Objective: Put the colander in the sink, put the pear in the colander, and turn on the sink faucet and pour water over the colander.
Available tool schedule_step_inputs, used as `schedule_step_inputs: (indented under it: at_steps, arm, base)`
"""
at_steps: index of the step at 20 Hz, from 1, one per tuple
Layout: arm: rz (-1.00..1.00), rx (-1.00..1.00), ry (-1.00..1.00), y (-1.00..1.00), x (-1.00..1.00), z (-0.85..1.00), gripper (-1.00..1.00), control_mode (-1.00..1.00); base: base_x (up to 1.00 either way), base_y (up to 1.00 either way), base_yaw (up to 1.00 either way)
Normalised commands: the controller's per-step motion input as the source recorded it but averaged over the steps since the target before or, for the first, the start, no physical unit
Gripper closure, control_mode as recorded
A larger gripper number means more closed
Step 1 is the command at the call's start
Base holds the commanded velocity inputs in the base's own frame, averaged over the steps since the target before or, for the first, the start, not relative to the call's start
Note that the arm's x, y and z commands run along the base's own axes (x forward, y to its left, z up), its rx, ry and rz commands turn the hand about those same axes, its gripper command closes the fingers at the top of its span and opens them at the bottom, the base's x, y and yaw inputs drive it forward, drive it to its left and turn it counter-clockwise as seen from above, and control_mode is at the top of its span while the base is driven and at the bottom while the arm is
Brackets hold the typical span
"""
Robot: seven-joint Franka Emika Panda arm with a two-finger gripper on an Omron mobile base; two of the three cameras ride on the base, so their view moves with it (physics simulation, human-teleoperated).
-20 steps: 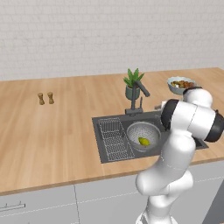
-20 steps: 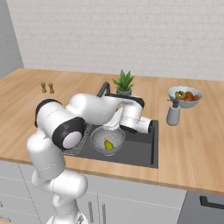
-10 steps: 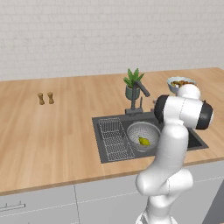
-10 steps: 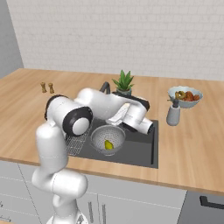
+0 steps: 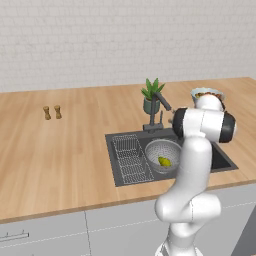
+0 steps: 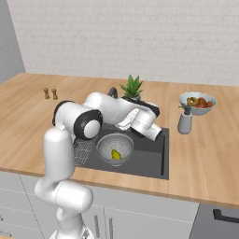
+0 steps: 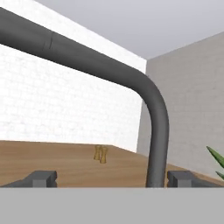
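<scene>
Faucet [image 7: 153, 131] post rises between the wide-open, empty gripper [image 7: 111, 178] fingertips, arm reaching over the sink [image 6: 149, 161].

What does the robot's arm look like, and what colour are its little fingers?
The arm is made of fat, rounded, glossy white tubes, a bit like sausages joined together. Some joints have a dark, nearly black ring or cap, like the big round one at the elbow. The hand is white with a dark end. The gripper has two small, blocky, dark grey fingertips. No cables or markings show.
</scene>
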Motion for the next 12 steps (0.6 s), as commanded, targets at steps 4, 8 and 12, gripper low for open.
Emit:
schedule_step_inputs:
  at_steps: [4,8,12]
  arm:
    - [-0.04,0.0,0.0,0.02,0.47,0.0,-1.0,-1.0]
    - [-0.03,0.0,0.03,0.0,0.35,-0.12,-1.0,-1.0]
    - [-0.04,0.0,0.1,0.0,0.36,-0.36,-1.0,-1.0]
  base:
    - [0.0,0.0,0.0]
    - [0.0,0.0,0.0]
    - [0.0,0.0,0.0]
